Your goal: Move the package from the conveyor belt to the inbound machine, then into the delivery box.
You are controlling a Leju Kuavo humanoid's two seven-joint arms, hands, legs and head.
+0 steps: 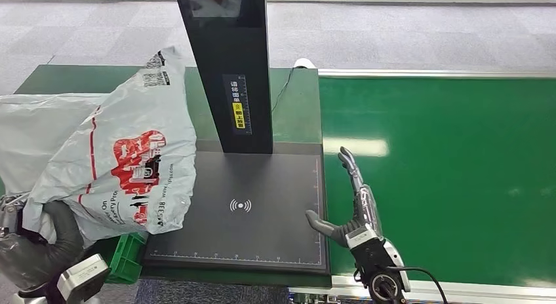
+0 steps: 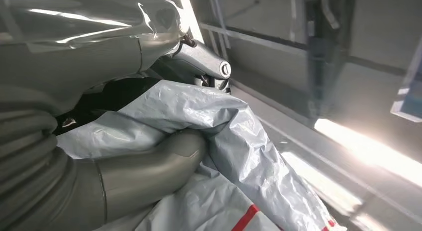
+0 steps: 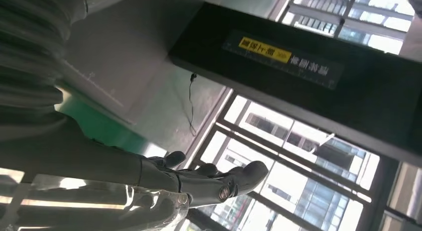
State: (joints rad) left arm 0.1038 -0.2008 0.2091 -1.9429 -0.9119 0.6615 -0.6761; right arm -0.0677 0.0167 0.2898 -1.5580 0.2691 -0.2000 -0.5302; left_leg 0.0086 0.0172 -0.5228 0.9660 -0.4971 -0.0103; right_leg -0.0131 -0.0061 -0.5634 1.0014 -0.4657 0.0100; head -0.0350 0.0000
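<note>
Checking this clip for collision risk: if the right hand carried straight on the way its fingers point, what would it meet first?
Probably nothing soon: the right hand points away from the robot across the conveyor belt, beside the inbound machine. That line looks free of objects, though its height above the belt is unclear.

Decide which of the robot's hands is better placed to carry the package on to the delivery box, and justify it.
Left. The left hand already grips the package at the scanner pad's left edge; the right hand hangs open over the conveyor belt, holding nothing.

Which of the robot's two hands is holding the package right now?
The left hand: it grips the grey plastic package. The right hand is open and empty above the conveyor belt.
</note>
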